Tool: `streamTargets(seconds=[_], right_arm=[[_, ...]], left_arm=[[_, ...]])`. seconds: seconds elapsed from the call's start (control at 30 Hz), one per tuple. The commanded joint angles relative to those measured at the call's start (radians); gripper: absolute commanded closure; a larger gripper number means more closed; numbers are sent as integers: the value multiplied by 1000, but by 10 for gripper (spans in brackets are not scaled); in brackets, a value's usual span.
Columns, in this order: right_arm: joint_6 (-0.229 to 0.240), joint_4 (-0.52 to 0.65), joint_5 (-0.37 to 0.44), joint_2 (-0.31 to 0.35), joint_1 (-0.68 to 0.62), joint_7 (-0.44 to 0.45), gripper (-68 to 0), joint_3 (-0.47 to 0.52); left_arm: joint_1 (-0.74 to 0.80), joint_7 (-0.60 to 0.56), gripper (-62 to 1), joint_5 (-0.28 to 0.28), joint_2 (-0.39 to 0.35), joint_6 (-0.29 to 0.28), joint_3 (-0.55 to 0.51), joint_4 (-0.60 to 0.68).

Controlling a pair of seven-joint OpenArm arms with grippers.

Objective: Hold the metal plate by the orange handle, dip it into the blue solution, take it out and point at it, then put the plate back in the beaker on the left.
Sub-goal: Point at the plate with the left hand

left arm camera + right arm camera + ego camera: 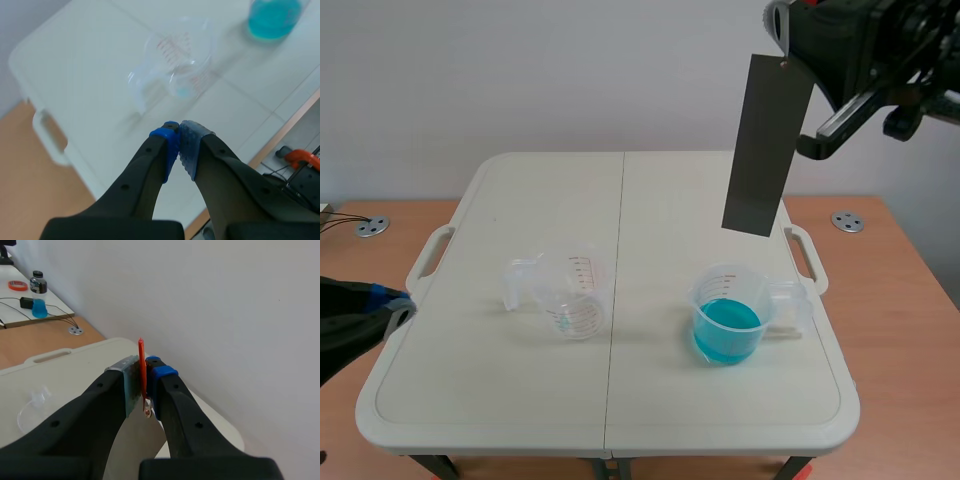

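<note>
Right gripper (788,58) is sitting high over the table's (520,190) right half, its fingers pinching the orange handle (142,367). The right wrist view is showing the thin orange strip clamped between the grey pad and the blue pad.

The metal plate (764,150) is hanging from that grip, long side down and leaning slightly. Its lower edge is sitting in the air above the beaker of blue solution (728,318), clear of the rim. The plate is not touching the liquid (726,328).

The empty beaker (565,292) is standing upright on the left half of the table, well apart from the filled one, with red graduations on its wall.

Left gripper (179,142) is moving low at the table's left edge, its pads pressed together on nothing. The empty beaker is lying ahead of it and the blue one further beyond.
</note>
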Motion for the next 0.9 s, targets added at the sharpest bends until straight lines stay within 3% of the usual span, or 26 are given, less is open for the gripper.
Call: streamTargets(seconds=[0.0,0.4,0.7,0.87], right_arm=[[5,18,12,4,2,19,-13,8],[5,14,11,53,-2,18,-13,14],[5,10,11,53,-2,18,-13,14],[5,-13,12,53,-2,19,-13,12]], left_arm=[[-39,-10,-27,-5,3,-21,36,15],[-370,98,-27,-3,19,-42,371,6],[-557,224,-27,7,114,-41,529,-13],[-631,222,-27,49,177,-38,594,-93]])
